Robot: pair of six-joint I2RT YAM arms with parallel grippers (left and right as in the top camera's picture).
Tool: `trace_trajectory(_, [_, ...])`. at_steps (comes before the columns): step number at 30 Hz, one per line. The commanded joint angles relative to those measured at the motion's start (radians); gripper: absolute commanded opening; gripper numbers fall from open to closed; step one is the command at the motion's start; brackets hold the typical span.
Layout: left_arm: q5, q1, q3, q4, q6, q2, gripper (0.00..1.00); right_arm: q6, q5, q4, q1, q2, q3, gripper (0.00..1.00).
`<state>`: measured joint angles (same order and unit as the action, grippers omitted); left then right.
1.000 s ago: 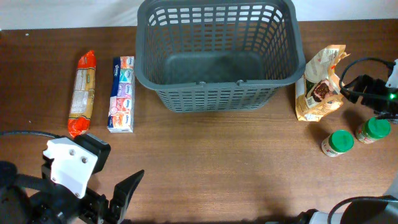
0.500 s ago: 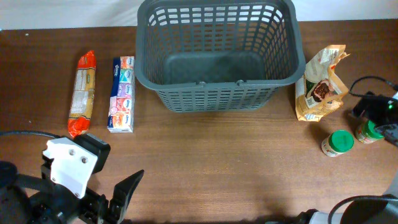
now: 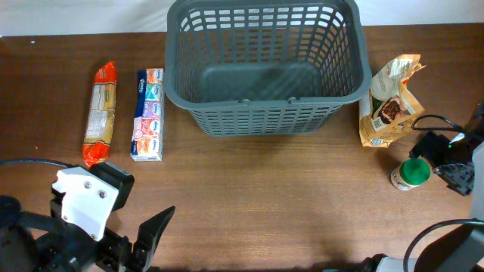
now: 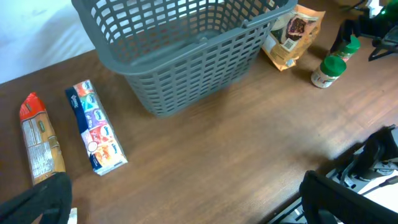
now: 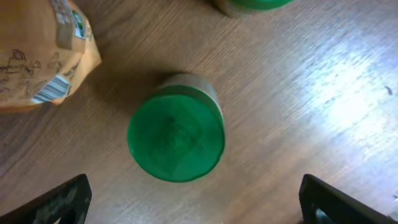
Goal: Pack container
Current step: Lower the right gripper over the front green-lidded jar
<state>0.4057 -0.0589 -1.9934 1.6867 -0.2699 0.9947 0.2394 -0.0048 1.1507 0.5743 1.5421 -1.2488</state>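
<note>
The dark grey slotted container (image 3: 265, 113) stands empty at the back centre; it also shows in the left wrist view (image 4: 186, 74). My right gripper (image 3: 444, 160) is open and hovers at the right, over two green-lidded jars. One jar (image 3: 412, 173) (image 5: 176, 134) stands upright just ahead of its open fingers (image 5: 199, 208). The second jar (image 5: 249, 4) shows only at the top edge of the right wrist view. My left gripper (image 3: 151, 234) (image 4: 186, 214) is open and empty at the front left, far from everything.
A tan snack bag (image 3: 389, 102) (image 5: 37, 56) lies right of the container. A red pasta pack (image 3: 100, 113) (image 4: 40, 146) and a tissue pack (image 3: 148, 113) (image 4: 94, 127) lie left of it. Bare wood lies in front of the container.
My right arm has moved down and left from the table's right edge and now hangs over the jars, covering the right-hand one in the overhead view. My left arm has not moved.
</note>
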Motion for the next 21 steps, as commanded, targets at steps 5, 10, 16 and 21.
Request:
trace_trajectory(5, [-0.010,-0.004,-0.003,0.000,-0.004,0.004,0.99,0.013,-0.025,-0.056,-0.005,0.003,0.016,0.99])
trace_trajectory(10, [-0.010,-0.004,-0.003,0.000,-0.005,0.004,0.99,0.014,-0.025,-0.048,-0.005,0.010,0.016,0.99])
trace_trajectory(16, [-0.010,-0.004,-0.003,0.000,-0.005,0.004,0.99,0.032,-0.024,-0.041,-0.005,0.076,0.016,0.99])
trace_trajectory(21, [-0.010,-0.004,-0.003,0.000,-0.005,0.004,0.99,0.032,-0.024,-0.045,-0.005,0.154,0.016,0.99])
